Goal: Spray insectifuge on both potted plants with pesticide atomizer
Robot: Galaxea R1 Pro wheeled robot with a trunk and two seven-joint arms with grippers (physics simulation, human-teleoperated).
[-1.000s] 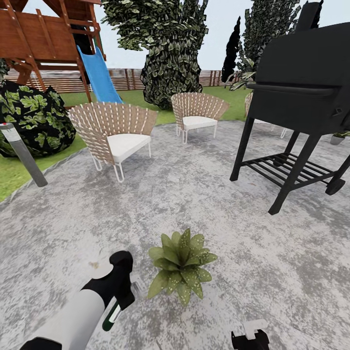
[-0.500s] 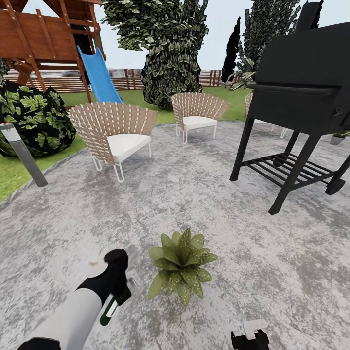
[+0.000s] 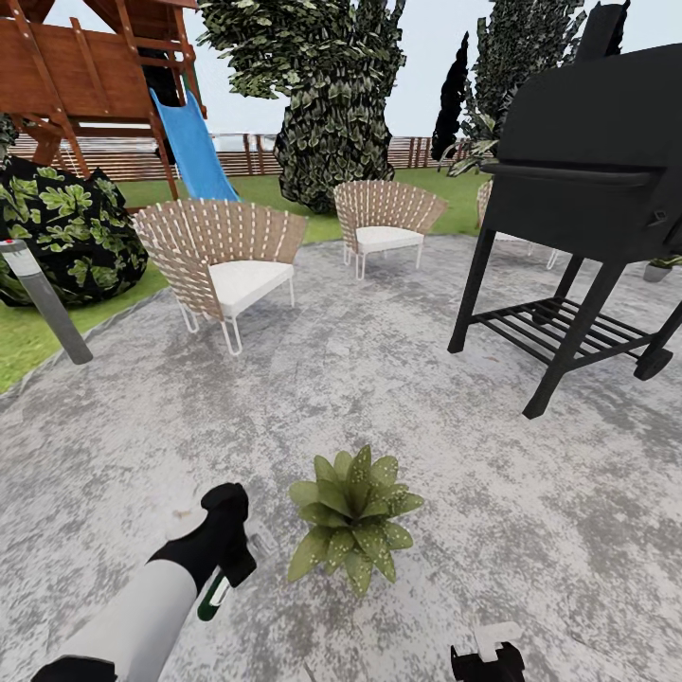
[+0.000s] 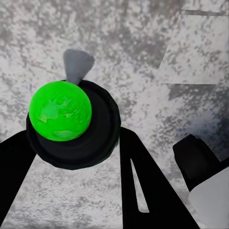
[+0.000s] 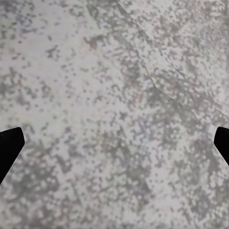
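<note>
Atomizer (image 3: 216, 595) dark green, white label, tilted, beside speckled potted plant (image 3: 352, 519) on patio.

left end effector (image 3: 230, 554) drawn slightly back, pesticide atomizer (image 3: 214, 594) shifted with it

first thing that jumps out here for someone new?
The big black grill looming at the head view's right over the grey stone patio. Then the speckled potted plant low in the middle, with the left gripper just beside it holding the pesticide atomizer. Behind stand wicker chairs and a blue slide.
</note>
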